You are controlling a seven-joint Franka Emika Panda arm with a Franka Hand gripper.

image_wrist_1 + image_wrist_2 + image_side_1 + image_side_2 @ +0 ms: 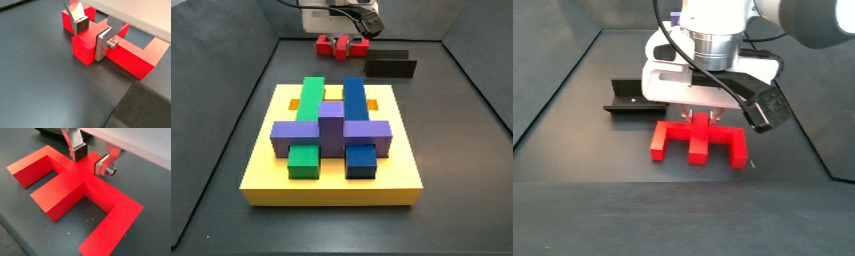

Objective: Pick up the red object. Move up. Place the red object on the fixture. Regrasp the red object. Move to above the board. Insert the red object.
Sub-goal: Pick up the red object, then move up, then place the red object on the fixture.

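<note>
In a wrist view the gripper [91, 34] straddles the raised centre tab of the red object [133, 57], which lies flat on the dark table [47, 95]. One silver finger [102, 44] sits flush against the tab's side. The other finger's pad is near the opposite face, but contact there is hard to judge.

In a wrist view from above, the gripper [90, 158] is closed on the tab of the red object [73, 185], apparently clamped. For a clean pick, the jaws should sit squarely on the tab and the lift should go straight up.

In a side view the board [331, 175] fills the foreground. The red object [341, 45] lies at twelve o'clock from it, with the fixture [392, 66] just beside, toward one o'clock. The gripper here is largely hidden.

In a side view facing the arm, the gripper [702, 115] is down on the red object [699, 142]. The fixture [628, 97] stands at ten o'clock, partly cut off by the arm.
</note>
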